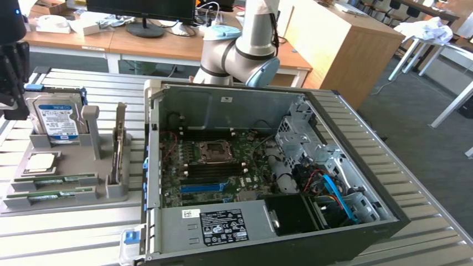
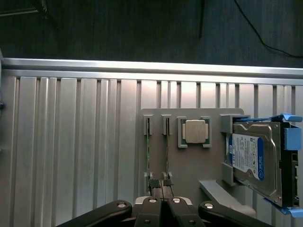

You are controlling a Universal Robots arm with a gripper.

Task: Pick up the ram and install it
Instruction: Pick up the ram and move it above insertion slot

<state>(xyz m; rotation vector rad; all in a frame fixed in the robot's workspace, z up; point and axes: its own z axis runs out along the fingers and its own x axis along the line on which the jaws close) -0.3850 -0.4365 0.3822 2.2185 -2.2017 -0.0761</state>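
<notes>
Ribbed aluminium table (image 1: 66,244) carries a grey tray (image 1: 22,206) and, just beside the tray, an open PC case (image 1: 221,102). You have one ram (image 1: 57,179) and a second ram (image 1: 52,194) lying side by side in the tray's slots, neither lifted. Next along the tray from them sits the CPU (image 1: 41,162), and past it the drive (image 1: 57,119) stands upright at the tray's end. Your gripper (image 2: 161,203) hangs above the tray with its fingers pressed together and nothing between them. In the wrist view its tips are over one end of the pair, about midway between the two.
</notes>
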